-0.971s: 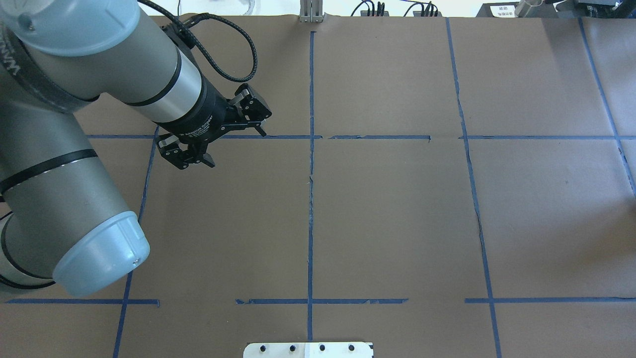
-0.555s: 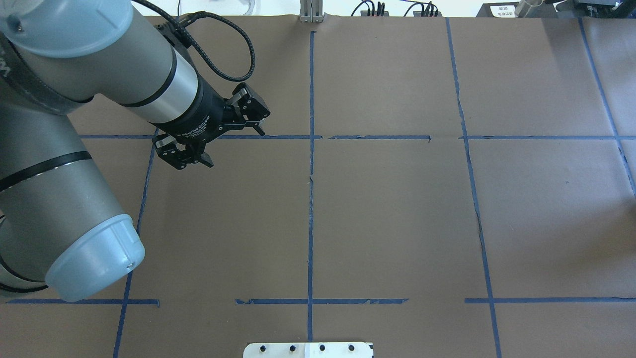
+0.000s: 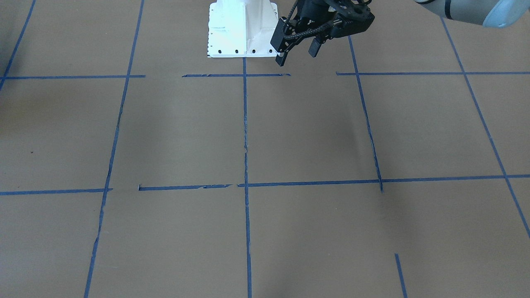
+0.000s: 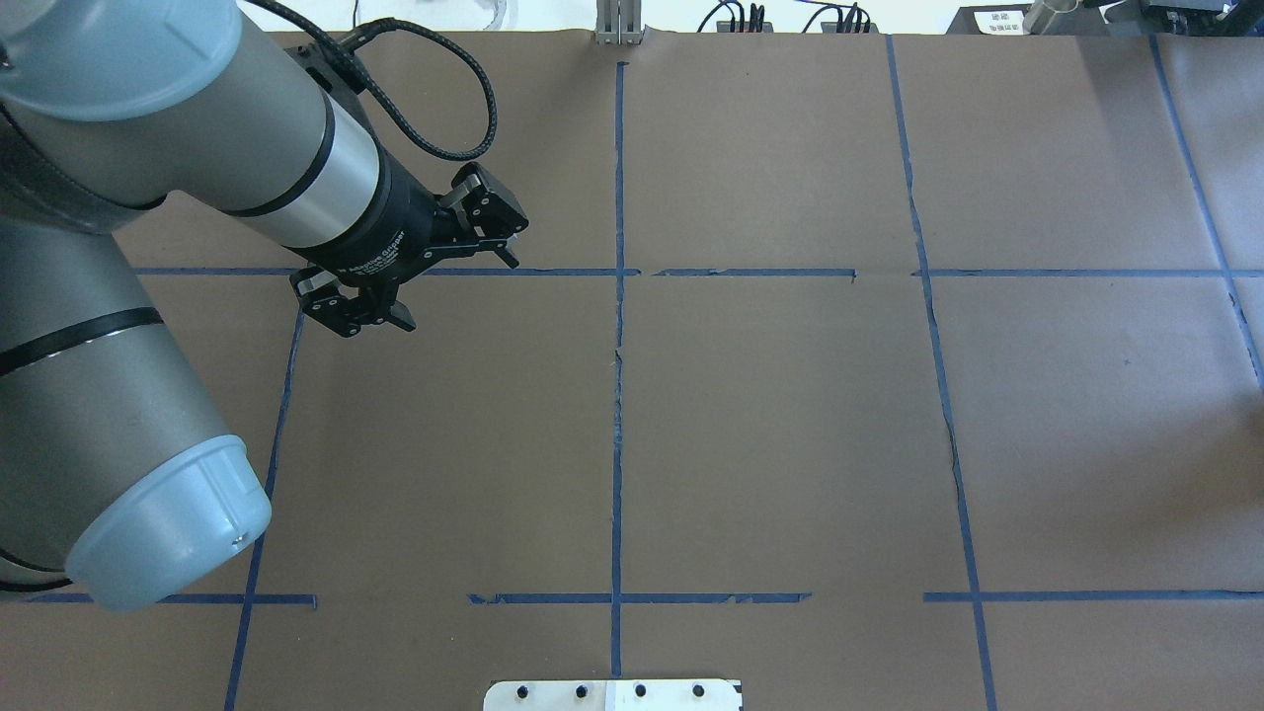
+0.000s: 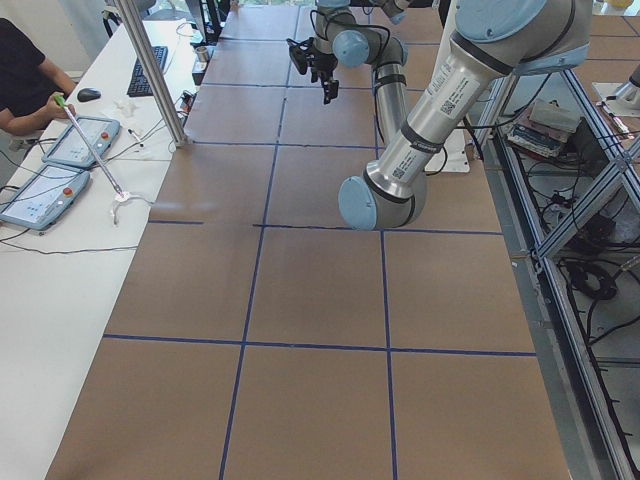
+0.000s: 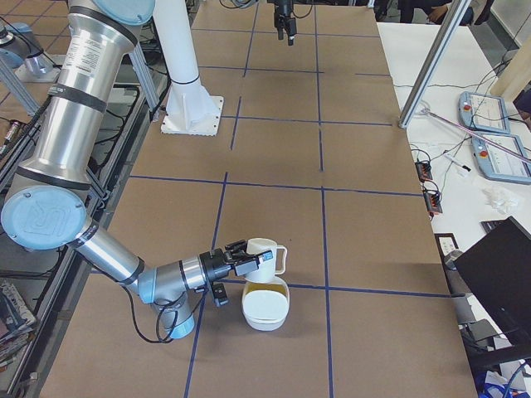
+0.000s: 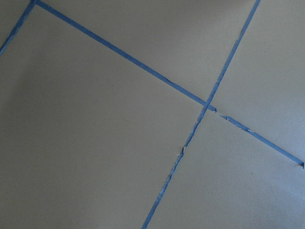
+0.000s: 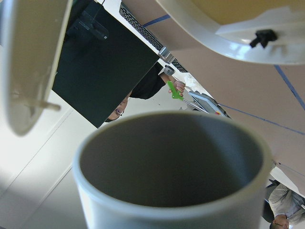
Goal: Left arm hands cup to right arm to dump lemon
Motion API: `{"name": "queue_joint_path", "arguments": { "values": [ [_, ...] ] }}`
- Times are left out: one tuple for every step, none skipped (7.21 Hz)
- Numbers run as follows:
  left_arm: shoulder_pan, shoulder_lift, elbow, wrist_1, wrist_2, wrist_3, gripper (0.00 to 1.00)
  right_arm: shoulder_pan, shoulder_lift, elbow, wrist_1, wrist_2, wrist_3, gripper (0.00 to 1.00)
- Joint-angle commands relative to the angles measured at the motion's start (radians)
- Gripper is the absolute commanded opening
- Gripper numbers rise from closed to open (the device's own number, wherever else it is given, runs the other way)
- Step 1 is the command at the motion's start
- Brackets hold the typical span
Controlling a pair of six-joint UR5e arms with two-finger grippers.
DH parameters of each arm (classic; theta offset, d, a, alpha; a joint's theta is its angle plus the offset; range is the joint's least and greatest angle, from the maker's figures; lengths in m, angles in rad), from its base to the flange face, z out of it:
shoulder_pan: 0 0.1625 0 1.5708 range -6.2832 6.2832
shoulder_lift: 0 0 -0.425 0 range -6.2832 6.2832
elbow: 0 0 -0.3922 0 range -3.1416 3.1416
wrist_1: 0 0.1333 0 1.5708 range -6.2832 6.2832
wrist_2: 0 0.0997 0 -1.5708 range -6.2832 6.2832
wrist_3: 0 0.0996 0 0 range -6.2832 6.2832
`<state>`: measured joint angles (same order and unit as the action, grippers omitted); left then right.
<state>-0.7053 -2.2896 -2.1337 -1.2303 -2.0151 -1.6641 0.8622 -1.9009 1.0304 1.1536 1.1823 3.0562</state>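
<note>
My left gripper point(image 4: 454, 291) is open and empty, hanging above the brown paper at the table's left; it also shows in the front view point(image 3: 297, 58). Its wrist view shows only paper and blue tape. In the exterior right view the right gripper point(image 6: 246, 259) has the white cup point(image 6: 265, 254) at its fingertips, tipped on its side over a white bowl point(image 6: 265, 313); I cannot tell its jaw state. In the right wrist view the cup point(image 8: 171, 167) looks grey and empty inside, with the bowl point(image 8: 224, 38) close by. No lemon shows as a separate lump.
The white robot base point(image 3: 242, 29) stands at the table's edge. A metal post point(image 6: 431, 58), tablets point(image 6: 489, 108) and a black monitor point(image 6: 498, 282) are on the operators' side. An operator point(image 5: 25, 80) sits at the white desk.
My left arm has drawn back a little toward the overhead view's left, the gripper going with it and staying open and empty.
</note>
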Motion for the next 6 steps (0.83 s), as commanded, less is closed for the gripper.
{"name": "queue_joint_path", "arguments": {
  "values": [
    [0.001,0.001,0.000,0.002,0.003,0.000,1.00,0.003,0.019,0.022,-0.070,0.006,-0.042,0.03],
    [0.003,0.002,0.003,0.002,0.004,0.000,1.00,0.003,0.016,0.045,-0.147,0.022,-0.171,0.01],
    [0.003,0.030,-0.003,0.000,0.006,0.001,1.00,0.004,0.008,0.103,-0.199,0.023,-0.320,0.00],
    [0.003,0.032,-0.002,0.000,0.004,0.001,1.00,0.006,0.005,0.156,-0.278,0.026,-0.364,0.00],
    [0.003,0.032,-0.002,0.000,0.004,0.001,1.00,0.005,0.006,0.266,-0.451,0.033,-0.475,0.00],
    [0.007,0.033,-0.002,0.000,0.004,0.001,1.00,0.005,0.008,0.415,-0.667,0.033,-0.619,0.00]
  ]
}}
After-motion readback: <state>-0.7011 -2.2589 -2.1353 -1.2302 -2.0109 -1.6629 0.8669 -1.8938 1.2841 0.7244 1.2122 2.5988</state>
